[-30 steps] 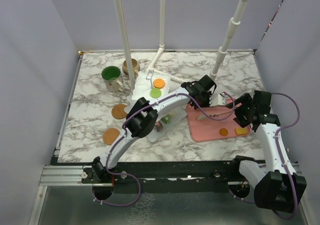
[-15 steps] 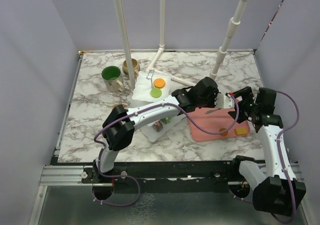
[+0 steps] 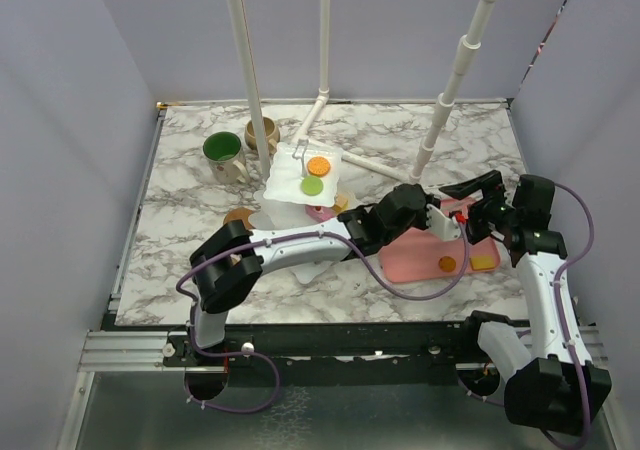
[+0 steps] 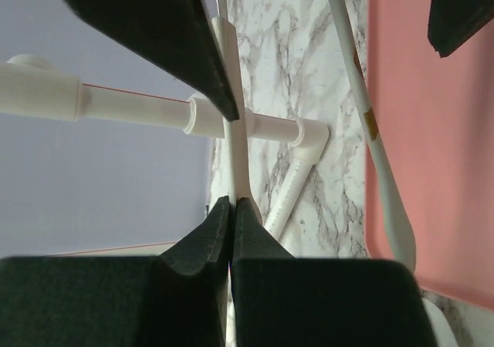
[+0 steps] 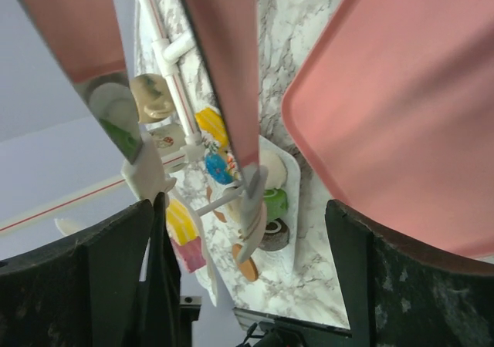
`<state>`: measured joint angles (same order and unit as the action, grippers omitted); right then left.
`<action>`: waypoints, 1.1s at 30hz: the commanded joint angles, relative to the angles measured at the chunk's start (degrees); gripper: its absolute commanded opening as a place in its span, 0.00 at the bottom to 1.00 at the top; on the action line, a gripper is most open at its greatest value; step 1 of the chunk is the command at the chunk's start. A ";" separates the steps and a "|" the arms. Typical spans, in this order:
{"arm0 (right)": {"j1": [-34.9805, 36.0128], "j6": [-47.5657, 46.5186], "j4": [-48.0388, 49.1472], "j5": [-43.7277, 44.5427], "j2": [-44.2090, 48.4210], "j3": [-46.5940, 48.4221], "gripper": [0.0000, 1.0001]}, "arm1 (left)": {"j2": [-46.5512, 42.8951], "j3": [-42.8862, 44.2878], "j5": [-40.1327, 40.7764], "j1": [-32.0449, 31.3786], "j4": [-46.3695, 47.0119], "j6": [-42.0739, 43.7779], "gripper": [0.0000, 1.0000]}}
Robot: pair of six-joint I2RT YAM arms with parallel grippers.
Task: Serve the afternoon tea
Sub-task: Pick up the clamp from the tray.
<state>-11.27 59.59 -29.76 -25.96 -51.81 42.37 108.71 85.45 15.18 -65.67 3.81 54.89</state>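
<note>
The left arm reaches across the marble desk. Its pincer is over the pink tray. The right pincer is just beside it, wide open. A round orange piece and a yellow square piece lie on the tray. The white stand has an orange biscuit and a green biscuit on top. A green-lined mug and a beige mug are near it.
</note>
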 commanded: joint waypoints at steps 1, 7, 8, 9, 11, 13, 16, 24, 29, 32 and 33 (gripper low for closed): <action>-0.57 2.61 4.33 -6.06 -0.13 1.23 0.98 | -3.65 -5.68 5.34 -1.03 15.49 7.98 0.00; -1.05 4.20 6.99 -7.90 -0.96 1.01 0.98 | -4.94 -9.25 5.73 -1.44 20.83 10.97 0.00; -1.12 4.48 7.39 -7.98 -1.13 1.02 0.98 | -5.34 -10.41 5.44 -1.74 22.01 11.81 0.00; -1.12 4.63 7.68 -7.96 -1.37 1.12 0.98 | -5.82 -11.53 5.13 -1.97 23.32 12.70 0.00; -1.13 4.61 7.77 -7.36 -1.89 1.61 0.98 | -6.69 -13.92 4.44 -2.49 26.22 14.55 0.00; -1.12 4.85 8.18 -7.19 -2.43 1.70 0.97 | -7.56 -16.19 3.61 -2.98 29.34 16.74 0.00; -1.10 5.88 9.24 -7.56 -3.04 1.82 0.96 | -8.16 -18.94 2.83 -3.60 33.26 20.26 0.00; -1.13 7.38 11.69 -10.62 -2.53 0.18 0.87 | -5.36 -18.85 5.21 -4.33 37.63 23.20 0.00; -1.11 8.50 14.13 -13.43 -2.11 -1.74 0.81 | -4.74 -19.74 4.46 -4.47 41.01 25.84 0.00; -1.11 8.39 14.22 -14.11 -2.09 -1.36 0.76 | -4.41 -22.19 3.45 -4.47 45.07 28.94 0.00; -1.12 8.43 14.36 -14.38 -2.18 -1.19 0.75 | -4.24 -22.67 3.38 -4.47 46.09 29.82 0.00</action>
<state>-12.12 67.44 -17.10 -36.75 -54.57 41.58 103.55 64.95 19.79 -69.52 40.64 80.25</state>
